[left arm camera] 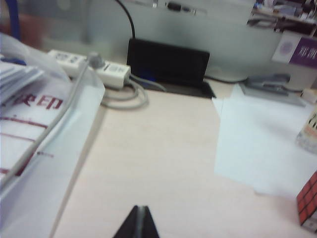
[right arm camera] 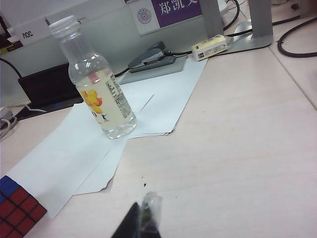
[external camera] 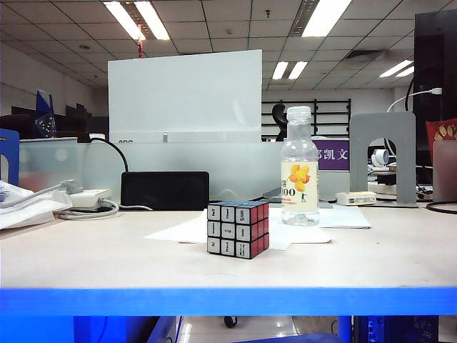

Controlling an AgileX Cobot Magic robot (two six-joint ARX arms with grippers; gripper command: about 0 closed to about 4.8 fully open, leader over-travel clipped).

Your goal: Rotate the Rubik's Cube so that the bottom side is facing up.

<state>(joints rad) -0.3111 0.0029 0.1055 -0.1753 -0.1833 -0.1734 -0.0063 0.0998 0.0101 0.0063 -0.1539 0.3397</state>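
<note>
Bottle [external camera: 300,166] upright, pale liquid filling its lower part | Rubik's Cube [external camera: 238,229] on table [external camera: 107,254] just beside bottle, partly on paper [right arm camera: 64,158]; cropped in both wrist views | left gripper [left arm camera: 140,223] fingers pressed together, above bare table | right gripper [right arm camera: 141,223] fingers pressed together, tips blurred.

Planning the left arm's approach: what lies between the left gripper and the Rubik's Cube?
Left wrist view: only bare table separates the shut left gripper from the Rubik's Cube.
</note>
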